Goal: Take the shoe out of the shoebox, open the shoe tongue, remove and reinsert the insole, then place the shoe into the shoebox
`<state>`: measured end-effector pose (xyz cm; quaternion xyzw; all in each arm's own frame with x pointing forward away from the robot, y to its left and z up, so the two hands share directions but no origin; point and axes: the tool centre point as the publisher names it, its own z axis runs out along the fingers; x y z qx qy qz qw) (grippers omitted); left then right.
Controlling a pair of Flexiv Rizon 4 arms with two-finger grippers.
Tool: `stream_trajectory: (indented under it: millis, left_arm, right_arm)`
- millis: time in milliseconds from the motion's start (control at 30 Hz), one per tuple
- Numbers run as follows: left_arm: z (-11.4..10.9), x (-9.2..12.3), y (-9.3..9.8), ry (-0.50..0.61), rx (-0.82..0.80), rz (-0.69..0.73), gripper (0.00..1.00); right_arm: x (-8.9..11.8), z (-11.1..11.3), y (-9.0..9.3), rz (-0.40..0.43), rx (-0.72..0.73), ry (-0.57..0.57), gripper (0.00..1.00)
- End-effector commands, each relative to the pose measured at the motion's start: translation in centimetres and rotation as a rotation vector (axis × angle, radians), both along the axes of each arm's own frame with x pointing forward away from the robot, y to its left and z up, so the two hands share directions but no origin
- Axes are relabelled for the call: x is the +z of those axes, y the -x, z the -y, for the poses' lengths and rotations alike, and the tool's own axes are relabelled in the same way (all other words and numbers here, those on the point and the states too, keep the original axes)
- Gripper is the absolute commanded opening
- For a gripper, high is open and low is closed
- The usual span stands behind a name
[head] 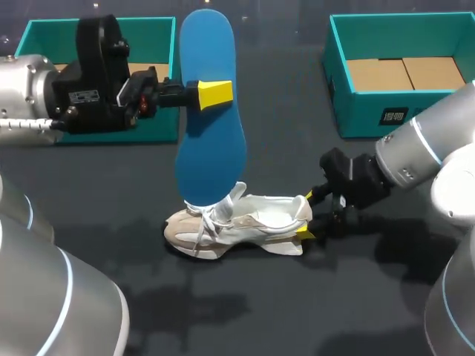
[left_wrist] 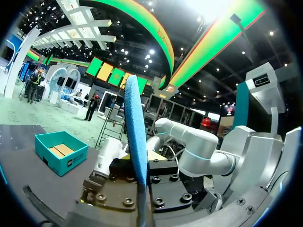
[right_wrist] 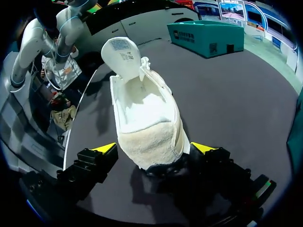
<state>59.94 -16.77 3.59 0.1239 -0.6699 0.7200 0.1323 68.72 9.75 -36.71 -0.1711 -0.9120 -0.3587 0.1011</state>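
Left teal box (head: pixel 41 35): open and teal, at the far left of the table, partly hidden behind the left arm; a brown floor shows inside.

Left arm (head: pixel 26 89): comes in from the left edge, level over the table, with its black wrist in front of the left teal box.

Left gripper (head: pixel 215 94): clenched on the insole near its upper half. One yellow tip lies flat on the face towards the camera. In the left wrist view the insole rises edge-on from between the fingers.

Insole (head: pixel 211 133): bright blue, held upright in the air with its broad end down. The broader lower end shows just over the laced front of the shoe; I cannot tell whether it touches.

Shoe (head: pixel 237 222): pale cream and beige sneaker on the table near the middle, outside both boxes, toe to the left and heel to the right. The right wrist view shows the tongue standing up and a white, open interior.

Right gripper (head: pixel 306 216): at the shoe's heel, low over the table. It is open and is not grasping the heel.

Right arm (head: pixel 430 148): comes in from the right edge and slopes down towards the heel.

Right teal box (head: pixel 341 81): open and teal, at the far right, well apart from the shoe, with brown cardboard flaps on its floor.

Table (head: pixel 312 311): dark and matte, under everything.
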Motion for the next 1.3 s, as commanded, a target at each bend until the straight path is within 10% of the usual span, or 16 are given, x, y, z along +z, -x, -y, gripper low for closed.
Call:
stream_trajectory:
  millis: [33, 1300]
  left_arm:
    - [0.2, -0.1, 0.0, 0.003, 0.001, 0.0, 0.0]
    - [0.2, -0.1, 0.0, 0.003, 0.001, 0.0, 0.0]
  right_arm:
    - [0.6, -0.1, -0.3, -0.114, 0.094, 0.334, 1.0]
    - [3.5, -2.0, 0.5, 0.104, 0.112, 0.546, 1.0]
